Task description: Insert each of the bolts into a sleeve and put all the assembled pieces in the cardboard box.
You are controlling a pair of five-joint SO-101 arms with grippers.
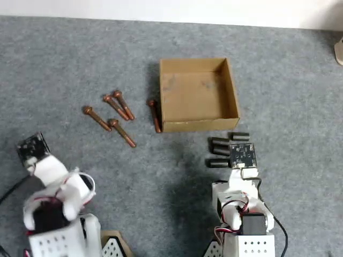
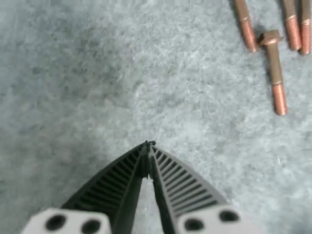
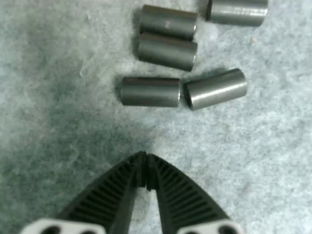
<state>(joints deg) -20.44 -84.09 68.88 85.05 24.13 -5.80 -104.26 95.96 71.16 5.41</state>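
Just beyond the closed right pincer (image 3: 146, 170) lie five sleeves (image 3: 150, 91).

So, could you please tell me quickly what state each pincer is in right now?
Left pincer: closed, holding nothing.
Right pincer: closed, holding nothing.

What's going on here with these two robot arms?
Nothing is being handled yet. The left hand and the right hand are both shut and empty, low over the grey mat. Five bolts lie loose to the left of the cardboard box, one close beside its wall. Five sleeves lie just ahead of the right hand. The box has nothing in it.
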